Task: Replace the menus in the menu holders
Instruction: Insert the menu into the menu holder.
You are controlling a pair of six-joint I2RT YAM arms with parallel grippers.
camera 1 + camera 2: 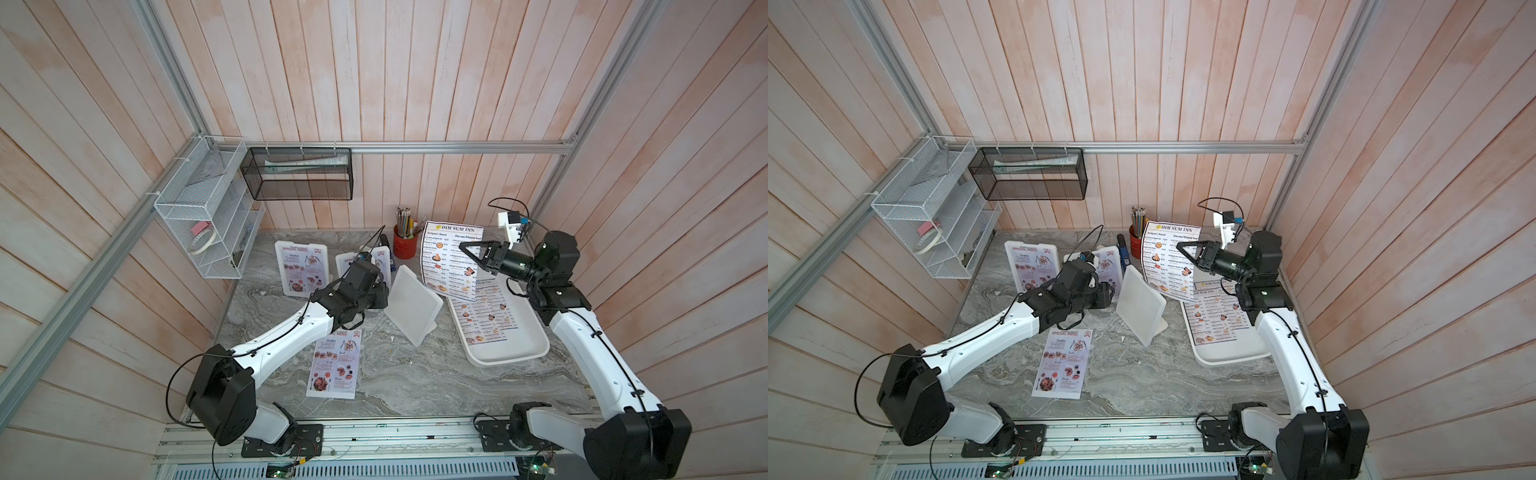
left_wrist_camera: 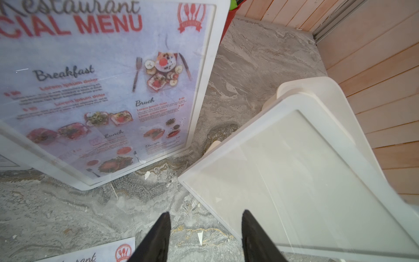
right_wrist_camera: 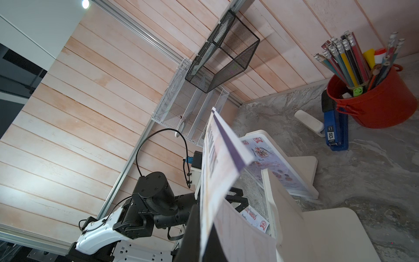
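My right gripper (image 1: 462, 246) is shut on a blue-bordered "Dim Sum Inn" menu (image 1: 451, 257), holding it upright in the air above the tray; in the right wrist view the sheet (image 3: 217, 163) rises from the closed jaws. An empty white menu holder (image 1: 411, 305) stands mid-table. My left gripper (image 2: 205, 213) is open beside the holder's clear front (image 2: 317, 181), with only table between the fingers. Two holders with "Special Menu" sheets stand behind, one at the left (image 1: 301, 268) and one partly hidden by my left arm (image 1: 365, 266). A loose "Special Menu" (image 1: 334, 363) lies flat.
A white tray (image 1: 511, 353) at the right holds more Dim Sum Inn sheets (image 1: 484, 316). A red pencil pot (image 1: 404, 245) and a blue stapler (image 3: 333, 127) stand at the back. A black wire basket (image 1: 297, 174) and a white one (image 1: 199, 216) hang on the walls.
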